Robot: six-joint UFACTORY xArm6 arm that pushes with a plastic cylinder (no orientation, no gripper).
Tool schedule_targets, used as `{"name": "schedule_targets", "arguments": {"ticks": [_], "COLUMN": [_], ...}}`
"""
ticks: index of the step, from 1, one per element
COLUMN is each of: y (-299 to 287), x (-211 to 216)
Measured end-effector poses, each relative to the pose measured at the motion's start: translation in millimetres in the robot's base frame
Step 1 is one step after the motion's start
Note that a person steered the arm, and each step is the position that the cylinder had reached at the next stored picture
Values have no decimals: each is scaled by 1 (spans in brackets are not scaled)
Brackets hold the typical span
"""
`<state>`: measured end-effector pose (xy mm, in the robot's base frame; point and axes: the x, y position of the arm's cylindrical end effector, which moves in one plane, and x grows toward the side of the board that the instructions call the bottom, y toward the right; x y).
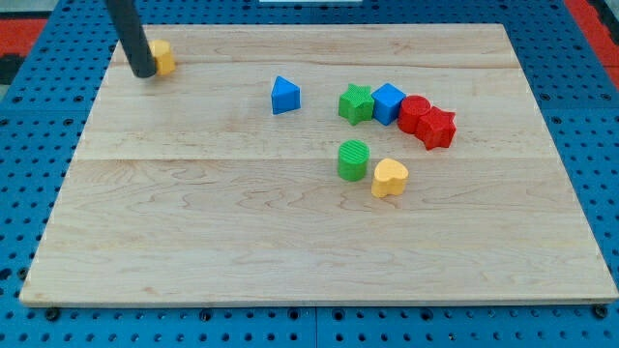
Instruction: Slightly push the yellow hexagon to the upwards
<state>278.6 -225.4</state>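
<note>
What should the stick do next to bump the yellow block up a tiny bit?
Probably slide my tip down and around to just below the yellow hexagon, then nudge gently toward the view's top. Right now my tip sits against the hexagon's left side, partly hiding it, so pushing from here would send it sideways. The hexagon is already near the board's top-left corner, so only a short push fits.

Pale matt wooden board [193,242], blue perforated surround [39,126].

hexagon [163,57] top left, touching end effector [143,73]
</note>
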Motion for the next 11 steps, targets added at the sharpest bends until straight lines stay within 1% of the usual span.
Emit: {"name": "schedule_targets", "arguments": {"ticks": [1, 2, 3, 8, 9, 11], "y": [13, 27, 17, 16, 33, 27], "x": [15, 13, -9, -13, -13, -13]}}
